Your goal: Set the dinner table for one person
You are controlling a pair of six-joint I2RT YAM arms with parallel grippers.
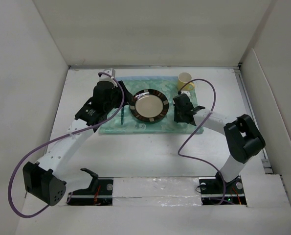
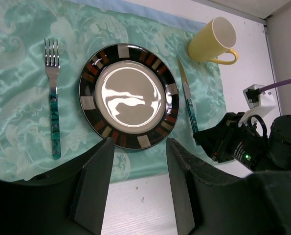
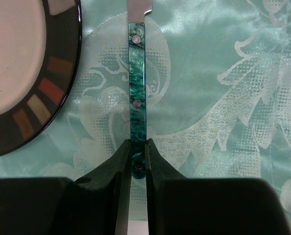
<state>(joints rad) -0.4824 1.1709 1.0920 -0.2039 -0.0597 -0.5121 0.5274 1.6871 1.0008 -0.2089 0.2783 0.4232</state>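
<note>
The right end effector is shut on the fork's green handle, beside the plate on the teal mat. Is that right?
Not the fork: the right end effector is shut on the knife's green handle, beside the plate on the teal mat. The left wrist view shows its blade.

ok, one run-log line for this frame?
left hand: open, empty | right hand: shut on knife handle, right of plate | fork: left of plate

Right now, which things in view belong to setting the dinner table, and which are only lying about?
For the job: plate, fork, knife in the right tool, yellow mug, teal placemat, dinner table.
Lying about: only the arms' purple cables.
</note>
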